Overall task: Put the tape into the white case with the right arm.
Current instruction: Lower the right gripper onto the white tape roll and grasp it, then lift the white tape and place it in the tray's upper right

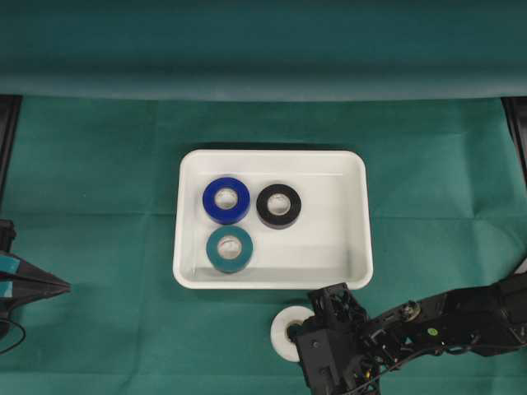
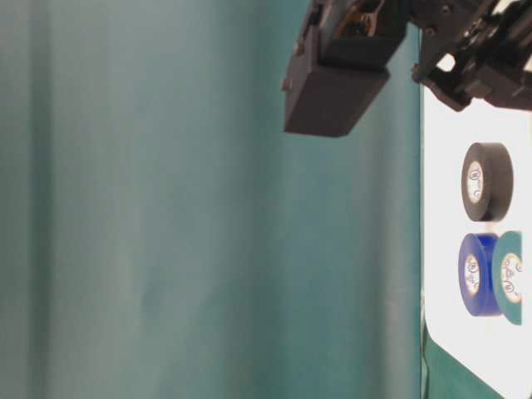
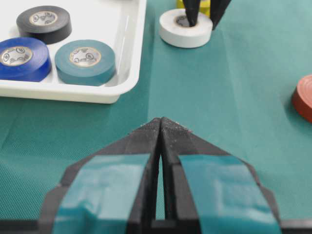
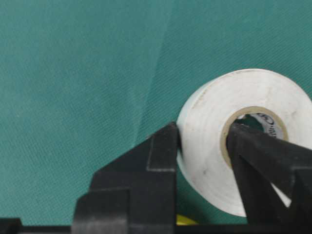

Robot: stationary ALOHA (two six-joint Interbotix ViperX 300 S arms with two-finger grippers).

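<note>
A white tape roll [image 1: 284,333] lies on the green cloth just in front of the white case [image 1: 272,282]. My right gripper [image 4: 202,134] is shut on the white tape [image 4: 209,151]: one black finger is inside the core, the other presses the outer wall. The left wrist view shows the white tape [image 3: 185,34] resting on the cloth with the right gripper [image 3: 202,17] on it. Inside the case lie a blue roll [image 1: 226,200], a black roll [image 1: 278,205] and a teal roll [image 1: 230,248]. My left gripper [image 3: 161,124] is shut and empty at the far left [image 1: 49,285].
A red roll [image 3: 304,97] lies on the cloth to the front left of the white tape. A yellow roll [image 3: 207,6] shows just behind the right gripper's fingers. The case's raised rim [image 3: 73,91] stands between the tape and the case floor.
</note>
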